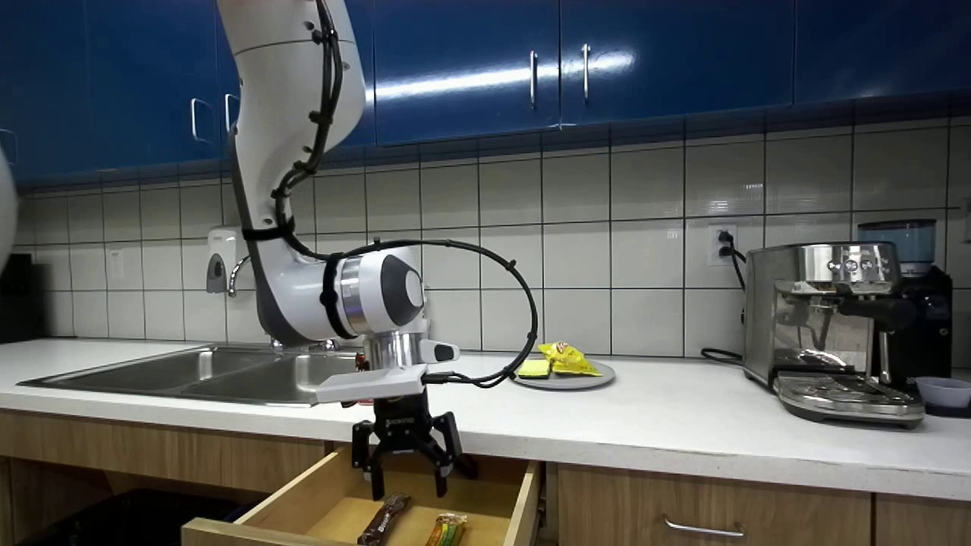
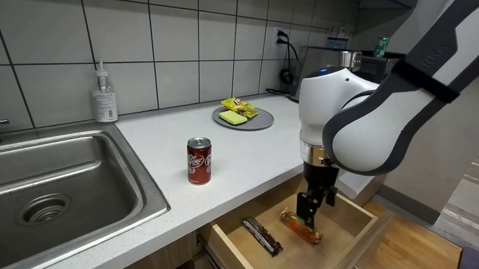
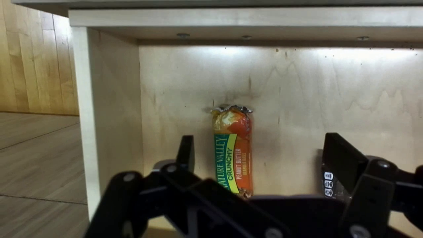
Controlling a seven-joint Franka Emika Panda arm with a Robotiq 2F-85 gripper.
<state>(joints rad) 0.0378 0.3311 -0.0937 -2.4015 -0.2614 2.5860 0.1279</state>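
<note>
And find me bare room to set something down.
Bare: the counter between plate and coffee machine, forward of the cord, and between plate and can. Crowded: the drawer, with the end effector hanging above granola bar and dark bar.

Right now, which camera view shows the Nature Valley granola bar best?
The wrist view: the Nature Valley granola bar looks close, its print readable. In an exterior view, the bar below the end effector is cropped; in an exterior view, the end effector partly covers the bar.
</note>
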